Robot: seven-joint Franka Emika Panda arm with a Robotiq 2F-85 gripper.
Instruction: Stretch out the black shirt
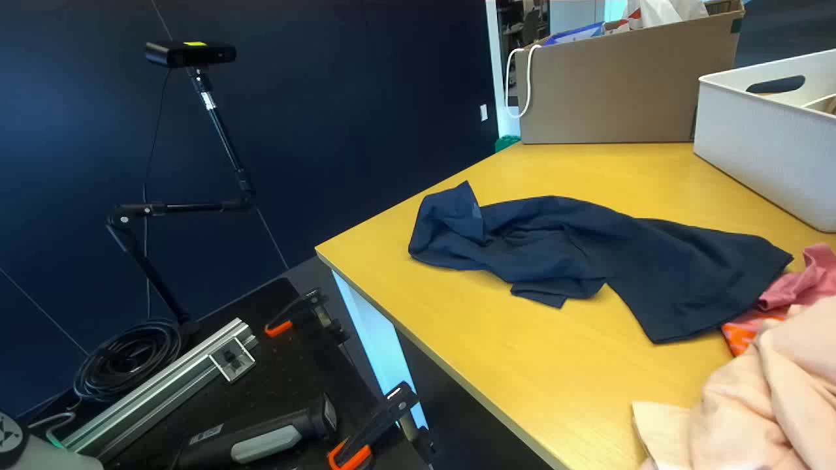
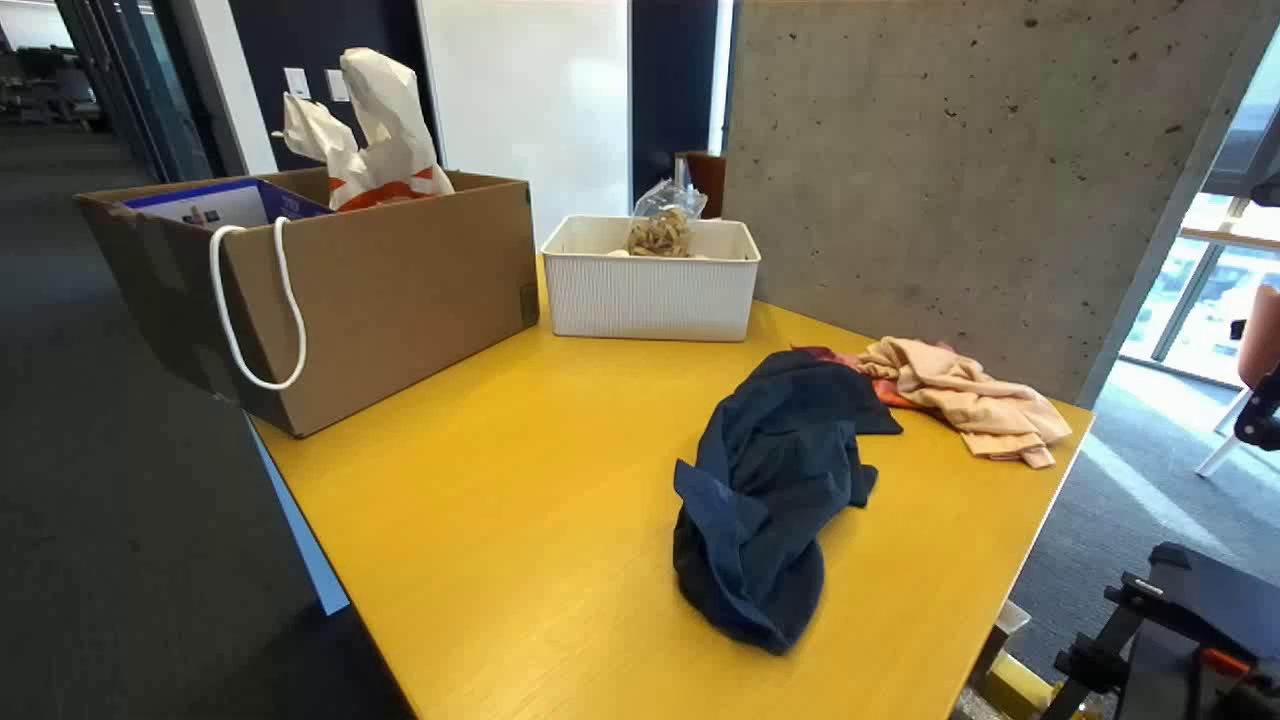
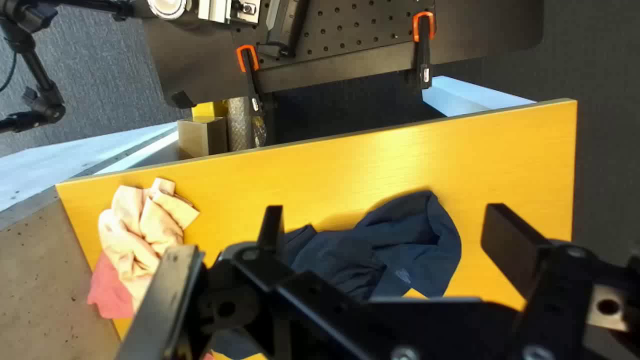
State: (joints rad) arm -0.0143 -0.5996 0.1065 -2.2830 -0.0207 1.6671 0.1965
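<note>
The black shirt, dark navy in these pictures, lies crumpled on the yellow table in both exterior views [image 1: 568, 241] [image 2: 770, 490]. One end is bunched and folded over, and the other end spreads flatter beside the pink and peach cloths. It also shows in the wrist view [image 3: 345, 255], partly hidden behind the gripper's body. My gripper [image 3: 391, 232] is open and empty, with its fingers wide apart. It appears above the shirt, with the bunched end seen between the fingertips. The gripper is out of view in both exterior views.
A peach cloth [image 1: 764, 391] and a pink cloth [image 1: 806, 277] lie against the shirt's flatter end. A white bin [image 2: 650, 295] and a cardboard box [image 2: 400, 300] stand on the yellow table [image 2: 480, 520]. Clamps [image 3: 424, 45] hold onto the black bench beside the table edge.
</note>
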